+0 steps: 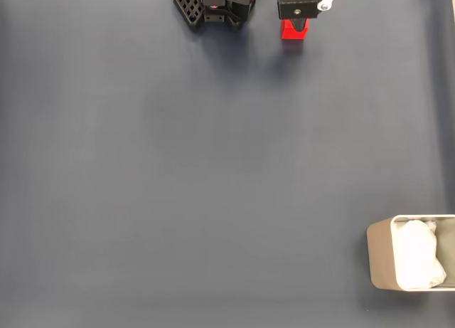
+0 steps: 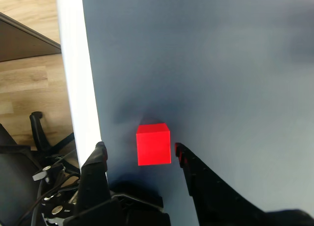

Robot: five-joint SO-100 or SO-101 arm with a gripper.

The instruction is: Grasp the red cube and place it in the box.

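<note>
While jaws stand apart, red cube [image 2: 153, 144] sits between fingertips [image 2: 179, 151], untouched, on mat.

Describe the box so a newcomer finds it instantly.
In the fixed view, start from the dark mat and go to its bottom-right corner. The box sits there, cut off by the frame edge: beige, round-cornered, white lining inside, far from the red cube.

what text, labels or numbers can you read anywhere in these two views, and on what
None: no readable text in the fixed or wrist view.
The red cube has plain faces.
The box and the gripper carry no visible label.
The dark mat is unmarked.
</note>
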